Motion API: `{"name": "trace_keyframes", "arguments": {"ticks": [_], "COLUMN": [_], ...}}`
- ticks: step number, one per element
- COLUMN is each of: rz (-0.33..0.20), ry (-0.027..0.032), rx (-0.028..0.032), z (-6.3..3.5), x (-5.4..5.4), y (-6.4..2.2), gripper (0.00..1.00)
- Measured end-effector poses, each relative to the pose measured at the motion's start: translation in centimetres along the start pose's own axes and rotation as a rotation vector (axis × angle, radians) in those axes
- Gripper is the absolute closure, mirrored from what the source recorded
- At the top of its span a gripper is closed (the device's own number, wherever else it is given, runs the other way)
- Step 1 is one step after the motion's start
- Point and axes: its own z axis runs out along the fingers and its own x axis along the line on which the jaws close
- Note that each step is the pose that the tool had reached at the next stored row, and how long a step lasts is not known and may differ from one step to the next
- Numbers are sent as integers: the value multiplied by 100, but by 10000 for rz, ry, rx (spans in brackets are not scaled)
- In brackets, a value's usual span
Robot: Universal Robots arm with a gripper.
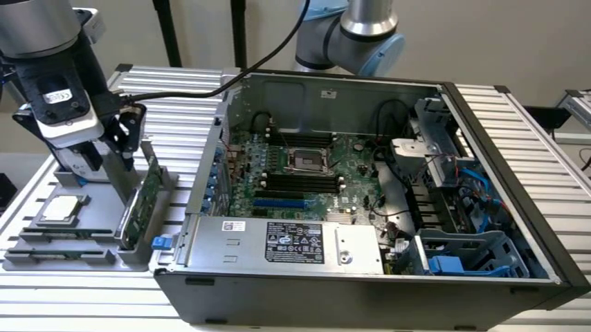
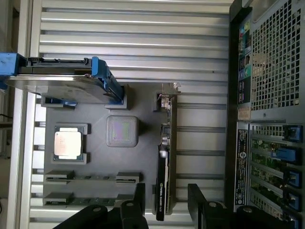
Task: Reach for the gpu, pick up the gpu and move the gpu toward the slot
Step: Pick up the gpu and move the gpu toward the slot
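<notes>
Green and thin, the gpu [image 1: 138, 200] stood on edge in a grey holder [image 1: 83, 260] beside the open computer case [image 1: 323, 299] — upright, I judge, so its faces could be pinched — while the gripper [image 2: 167, 195] hung astride it, fingers parted, gripping nothing.

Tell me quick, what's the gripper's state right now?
Gripper: open, holding nothing, one finger to either side of the gpu.
</notes>
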Motion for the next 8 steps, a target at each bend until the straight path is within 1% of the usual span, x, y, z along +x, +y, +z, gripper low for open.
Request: {"name": "trace_keyframes", "arguments": {"ticks": [8], "rz": [58], "ry": [1], "rx": [4], "z": [143], "x": [2], "y": [-6], "gripper": [52]}}
